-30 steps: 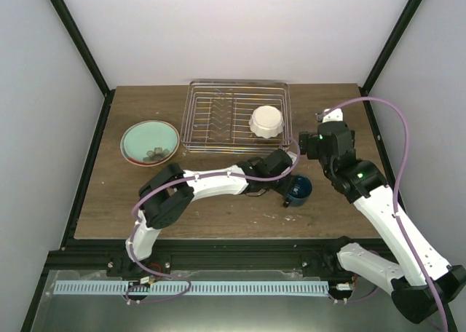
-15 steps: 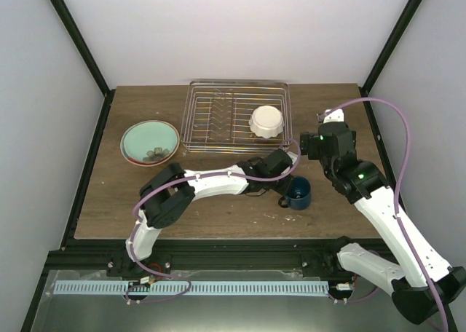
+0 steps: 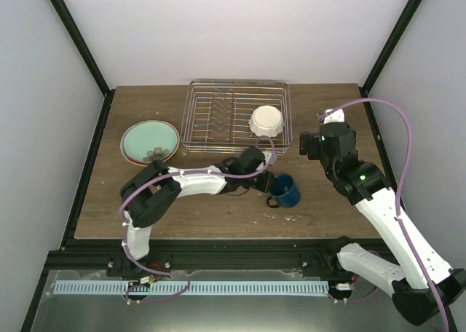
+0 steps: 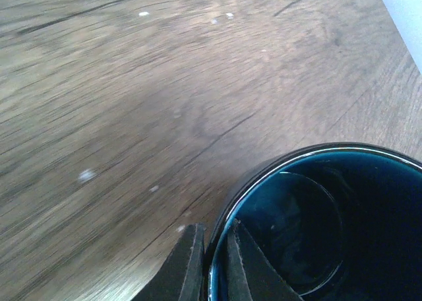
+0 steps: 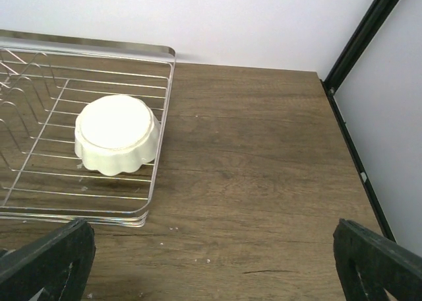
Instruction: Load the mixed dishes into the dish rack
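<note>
One table: brown wood point(image 3: 145, 106) fills the middle of the overhead view, walled by white panels and black posts.
Two arms: white, rising from the bottom edge. The left arm point(image 3: 189, 180) reaches rightward across the centre; the right arm point(image 3: 378, 201) climbs the right side, trailing a purple cable.
Dish rack: silver wire rack point(image 3: 237, 84) at upper centre of the overhead view, against the back wall. It also fills the left half of the right wrist view point(image 5: 86, 43).
Plates: a round stack point(image 3: 145, 137) at centre left, just beside the rack's lower left corner. A pale green plate lies on top, with a red rim showing beneath it. A few small dark bits sit near its lower edge, too small to tell.
Mug: dark blue mug point(image 3: 284, 190) just below centre, near the rack's lower right corner and outside it. It fills the lower right of the left wrist view point(image 4: 316, 215). Whether it touches the wood, I cannot tell.
White dish: small scalloped dish point(image 3: 266, 121), upside down inside the rack's right end point(image 5: 117, 134).
Left gripper: point(image 4: 214, 248) pinches the mug's wall, one finger outside and one inside the rim.
Right gripper: point(image 5: 211, 268) spread wide with nothing between the fingers, above bare wood right of the rack.
</note>
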